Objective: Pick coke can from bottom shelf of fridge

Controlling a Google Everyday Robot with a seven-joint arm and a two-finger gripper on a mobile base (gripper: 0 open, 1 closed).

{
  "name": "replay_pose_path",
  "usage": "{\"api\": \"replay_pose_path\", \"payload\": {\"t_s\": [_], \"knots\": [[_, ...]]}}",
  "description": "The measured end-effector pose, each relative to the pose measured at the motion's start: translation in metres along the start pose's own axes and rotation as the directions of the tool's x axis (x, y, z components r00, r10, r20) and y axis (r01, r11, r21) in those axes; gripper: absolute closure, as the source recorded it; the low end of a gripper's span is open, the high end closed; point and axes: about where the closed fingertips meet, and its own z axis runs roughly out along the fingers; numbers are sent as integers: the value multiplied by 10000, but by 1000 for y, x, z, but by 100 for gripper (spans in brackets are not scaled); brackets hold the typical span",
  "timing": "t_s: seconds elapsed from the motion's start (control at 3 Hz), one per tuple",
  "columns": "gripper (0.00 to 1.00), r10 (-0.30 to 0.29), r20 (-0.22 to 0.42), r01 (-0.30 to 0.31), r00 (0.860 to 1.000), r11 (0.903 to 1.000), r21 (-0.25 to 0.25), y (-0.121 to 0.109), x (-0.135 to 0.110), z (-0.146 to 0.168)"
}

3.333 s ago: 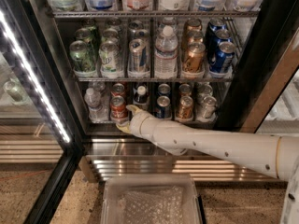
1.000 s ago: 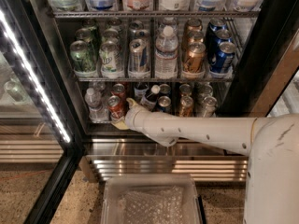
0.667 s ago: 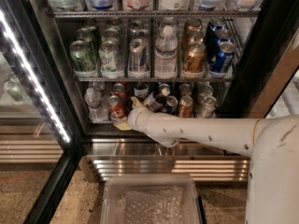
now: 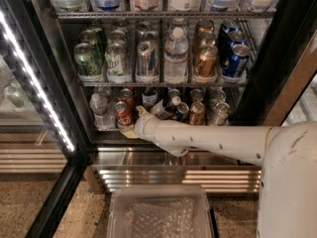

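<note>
The coke can (image 4: 122,114), red with a silver top, stands at the left front of the bottom shelf (image 4: 102,129) of the fridge (image 4: 53,83). A second red can (image 4: 127,95) stands behind it. My gripper (image 4: 134,123) reaches in from the right on a long white arm and sits right against the coke can's right side, touching it or nearly so. The can looks slightly tilted. The arm hides the shelf's front edge to the right of the can.
A small water bottle (image 4: 98,111) stands left of the coke can. A dark bottle (image 4: 162,108) leans over just behind my wrist, next to a dark can (image 4: 196,113). The open glass door with its LED strip (image 4: 37,90) is at the left. A clear plastic bin (image 4: 158,213) sits on the floor below.
The arm has pushed a little further in and left against the coke can. The dark bottle behind the wrist has tipped over since the earliest frame.
</note>
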Motion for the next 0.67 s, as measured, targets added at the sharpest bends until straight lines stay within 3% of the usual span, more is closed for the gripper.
{"api": "replay_pose_path", "payload": {"t_s": [0.67], "knots": [[37,149,332,-119,9993,9958,-909,24,-1,33]]}}
